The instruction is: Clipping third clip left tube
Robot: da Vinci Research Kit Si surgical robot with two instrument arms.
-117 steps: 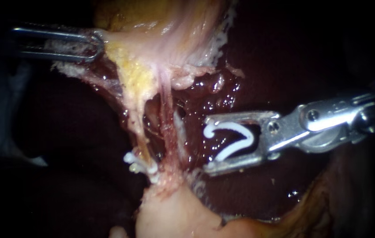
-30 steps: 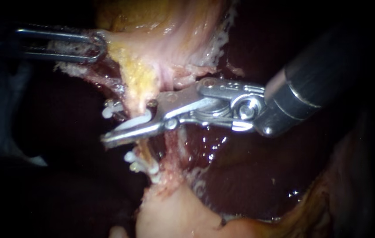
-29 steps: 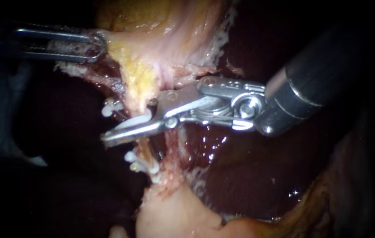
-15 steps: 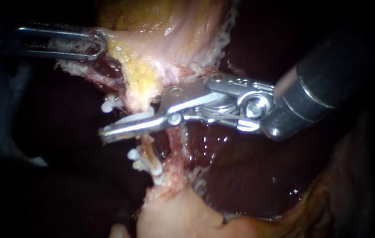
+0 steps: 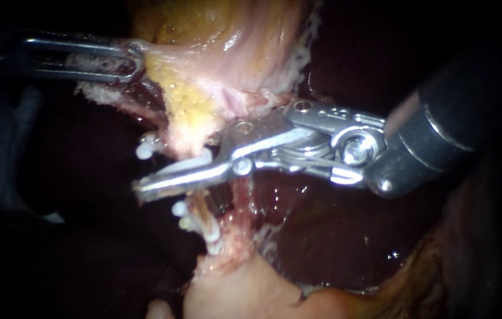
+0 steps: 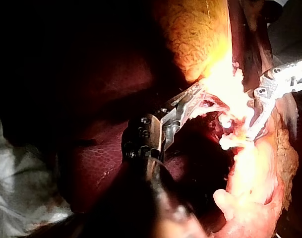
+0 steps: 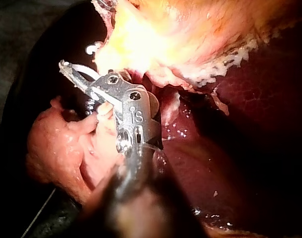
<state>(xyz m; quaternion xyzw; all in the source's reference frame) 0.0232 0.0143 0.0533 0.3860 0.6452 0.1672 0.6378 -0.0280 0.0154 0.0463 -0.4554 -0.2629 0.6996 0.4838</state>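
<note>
In the endoscope view the gallbladder (image 5: 221, 41) lies at the top and a lump of tissue (image 5: 233, 289) at the bottom. The left tube (image 5: 199, 204) runs between them, with a second strand (image 5: 238, 198) just to its right. Our left instrument (image 5: 130, 59) comes in at the upper left, and its jaws hold the gallbladder's left edge. Our right instrument (image 5: 156, 166) reaches across from the right, in front of the liver (image 5: 322, 248). Its jaws stand on both sides of the left tube and carry the upper clip (image 5: 195, 160) around it. Below, two lower clips (image 5: 189, 215) sit on the same tube, just beside each other.
</note>
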